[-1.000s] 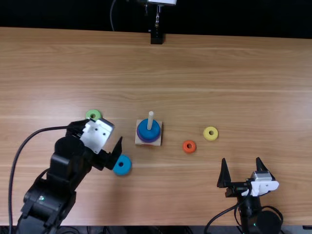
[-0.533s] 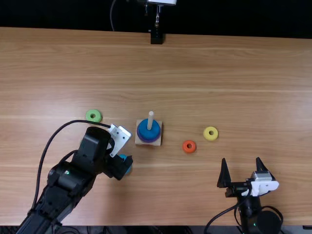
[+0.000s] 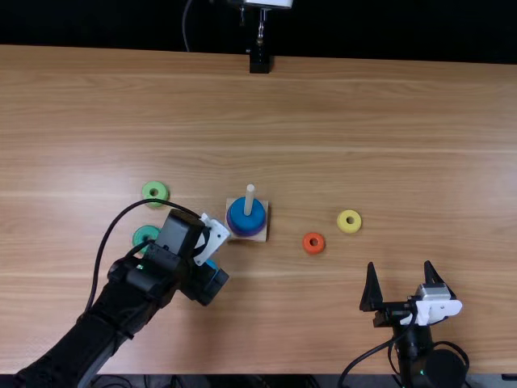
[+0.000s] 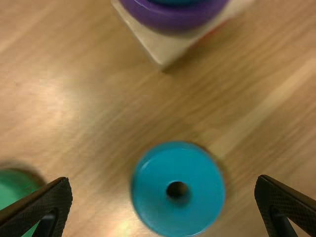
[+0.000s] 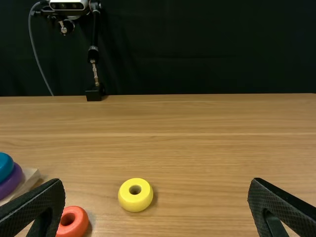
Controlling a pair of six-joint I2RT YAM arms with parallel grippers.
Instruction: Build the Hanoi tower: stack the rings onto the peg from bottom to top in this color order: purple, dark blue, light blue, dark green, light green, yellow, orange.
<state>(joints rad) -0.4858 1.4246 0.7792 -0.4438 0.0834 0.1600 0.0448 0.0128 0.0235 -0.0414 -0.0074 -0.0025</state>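
My left gripper (image 3: 205,284) is above the light blue ring (image 3: 212,263), partly covering it. In the left wrist view, the open left gripper (image 4: 163,181) has the light blue ring (image 4: 153,197) between its spread fingers, apart from both. The wooden base (image 3: 262,236) holds an upright peg (image 3: 250,199), with the dark blue ring (image 3: 246,217) on top of the purple ring (image 3: 233,231). Left of it lie the light green ring (image 3: 155,191) and dark green ring (image 3: 143,235). My right gripper (image 3: 400,267) stands open; the right gripper (image 5: 156,182) holds nothing in the right wrist view.
Right of the base lie the orange ring (image 3: 313,242) and the yellow ring (image 3: 349,221). A camera stand (image 3: 259,61) is at the table's far edge. The left arm crosses the near left part of the table (image 3: 48,275).
The left gripper has moved right and tipped downward over the light blue ring, uncovering the dark green ring. The right arm has kept still.
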